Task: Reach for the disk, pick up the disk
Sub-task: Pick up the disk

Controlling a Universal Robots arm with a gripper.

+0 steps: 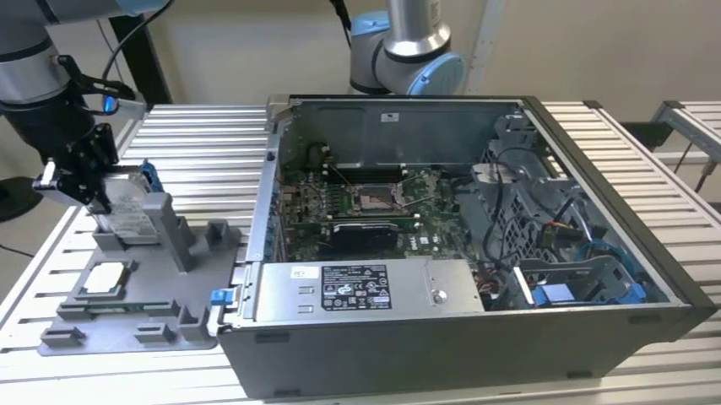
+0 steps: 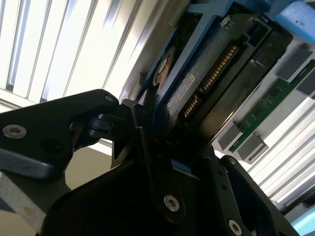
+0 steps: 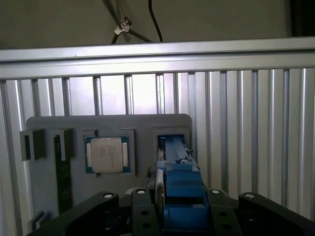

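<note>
Open PC case (image 1: 451, 346) sits on the slatted alu table (image 1: 653, 169), lid off. Inside it: green mobo (image 1: 338, 211) w/ bare CPU socket (image 1: 372, 200), silver box w/ white sticker (image 1: 451, 283) along the near wall, grey cables (image 1: 563, 219) & a blue plastic bay (image 1: 558, 295) toward the exterior view's right. On the exterior view's left, just beside the case, lies the grey fixture (image 1: 135, 325) (image 3: 142, 123) w/ upright posts. Its recesses hold a processor chip (image 1: 107, 274) (image 3: 106, 155), a green memory stick (image 3: 61, 174) next to the chip, & the disk (image 1: 133, 211) (image 2: 197, 83) (image 3: 179, 179). The disk stands on edge at the fixture's far end, beside a tall post, blue rail up. Its lower end is at the slot; can't tell if it has left the slot. The arm (image 1: 34, 76) drops in from the exterior view's top left corner, wrist pointing down, gripper (image 1: 104, 202) (image 2: 172, 157) (image 3: 179, 206) straddling the disk's upper end. In both wrist views the black fingers (image 2: 147, 147) (image 3: 142, 209) lie one per face, closed up against the disk w/ no gap visible, i.e. clamped on it. The second wrist view shows the disk's connector pins & blue rail running away from the fingers. Another grey & blue arm (image 1: 406, 46) stands behind the case, well apart from the fixture.
</note>
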